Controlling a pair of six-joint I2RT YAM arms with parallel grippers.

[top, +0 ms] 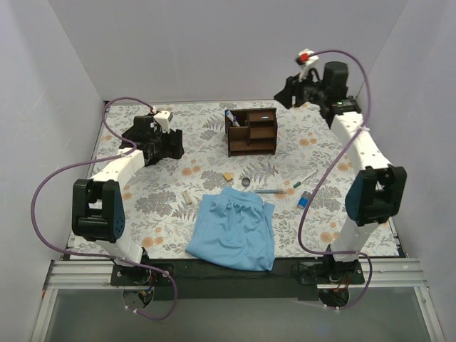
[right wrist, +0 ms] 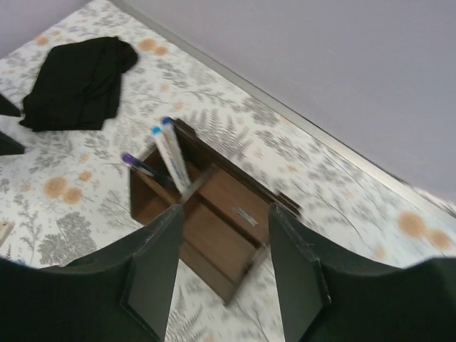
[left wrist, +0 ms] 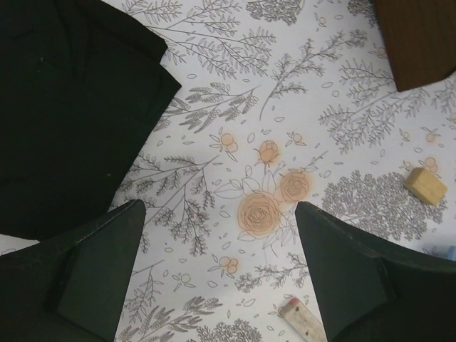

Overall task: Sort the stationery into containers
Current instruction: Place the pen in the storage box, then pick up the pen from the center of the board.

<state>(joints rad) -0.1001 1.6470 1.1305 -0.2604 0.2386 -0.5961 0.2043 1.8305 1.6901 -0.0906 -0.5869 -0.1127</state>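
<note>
Right jaws gape; organizer (right wrist: 214, 206) holds three pens (right wrist: 169, 158).

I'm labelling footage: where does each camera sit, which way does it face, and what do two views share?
Top external: above and behind, looking down at the table; left arm and right arm show.
Left wrist: low, facing down at a tan eraser and black cloth; open left gripper shows.
Right wrist: raised, tilted down at the wooden organizer; open right gripper shows.
Shared: both wrists see the black cloth.

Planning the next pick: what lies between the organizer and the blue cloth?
Top view: a tan block, a dark ring and a thin pen.
</note>
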